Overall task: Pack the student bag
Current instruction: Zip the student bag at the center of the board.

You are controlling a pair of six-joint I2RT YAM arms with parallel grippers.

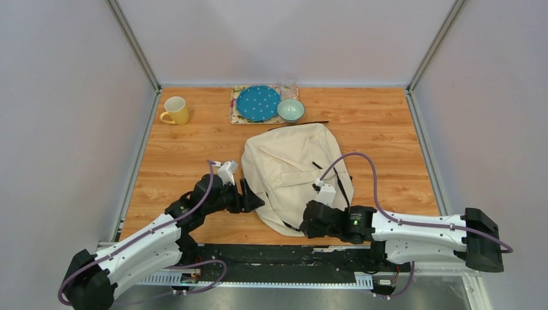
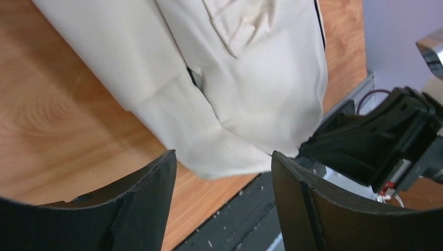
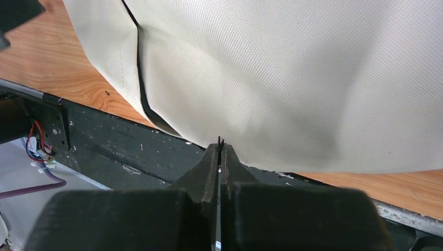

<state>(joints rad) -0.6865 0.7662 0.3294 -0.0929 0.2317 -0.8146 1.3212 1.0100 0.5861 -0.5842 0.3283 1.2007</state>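
The student bag [image 1: 294,169], a large cream backpack with black straps, lies flat in the middle of the wooden table. My left gripper [image 1: 254,197] is open and empty at the bag's near left side. In the left wrist view its fingers [image 2: 223,157] straddle the bag's lower corner [image 2: 230,104] without touching it. My right gripper [image 1: 305,226] is at the bag's near edge. In the right wrist view its jaws [image 3: 220,146] are pressed together just below the cream fabric [image 3: 292,78], with a thin black sliver of a tab poking out between the tips.
A yellow mug [image 1: 176,110] stands at the back left. A blue dotted plate [image 1: 258,103] on a placemat, a teal bowl [image 1: 291,110] and a clear glass [image 1: 287,87] stand at the back. A black rail [image 1: 278,255] runs along the near edge.
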